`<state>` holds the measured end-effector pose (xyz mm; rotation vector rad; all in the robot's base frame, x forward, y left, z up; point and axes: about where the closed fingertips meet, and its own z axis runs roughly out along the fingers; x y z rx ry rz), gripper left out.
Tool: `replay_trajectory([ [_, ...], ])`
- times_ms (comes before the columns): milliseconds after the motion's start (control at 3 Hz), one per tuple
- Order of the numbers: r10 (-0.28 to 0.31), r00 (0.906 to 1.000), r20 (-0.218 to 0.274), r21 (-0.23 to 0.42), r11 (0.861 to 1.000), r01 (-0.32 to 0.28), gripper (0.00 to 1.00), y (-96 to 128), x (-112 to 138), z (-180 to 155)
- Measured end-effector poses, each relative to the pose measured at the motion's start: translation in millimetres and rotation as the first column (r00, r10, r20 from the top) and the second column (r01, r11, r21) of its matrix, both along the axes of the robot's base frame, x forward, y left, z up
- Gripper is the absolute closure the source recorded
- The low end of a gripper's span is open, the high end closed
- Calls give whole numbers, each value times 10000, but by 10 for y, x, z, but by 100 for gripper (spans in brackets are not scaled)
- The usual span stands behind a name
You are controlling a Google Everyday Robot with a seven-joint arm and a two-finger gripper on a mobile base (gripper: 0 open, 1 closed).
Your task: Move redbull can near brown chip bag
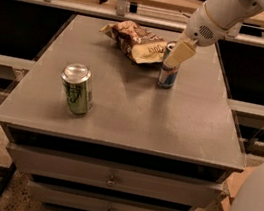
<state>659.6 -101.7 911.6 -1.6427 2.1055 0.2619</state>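
Your grey cabinet point(119, 120) has its drawers closed, contents hidden. On its flat top, the crinkled brown chip bag point(138, 42) lies at the back. The green can point(77, 89) stands well apart, front left. The slim redbull can point(167, 77) stands just beside the bag's right end, its upper half between your gripper's opening cream fingers point(179, 54).

The gripper point(174, 58) reaches in from the upper right and opens around the top of the redbull can point(167, 76) – upright on the grey table point(169, 122), just beside the brown chip bag point(138, 42). A green can point(77, 89) (also upright) stands well apart, front left.
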Motion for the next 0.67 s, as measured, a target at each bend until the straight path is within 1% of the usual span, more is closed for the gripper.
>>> replay_trajectory([
  [333,102,9999,-128,3,9999,-102,0,42,54,-78],
  [667,102,9999,-128,4,9999,-102,0,43,54,-79],
])
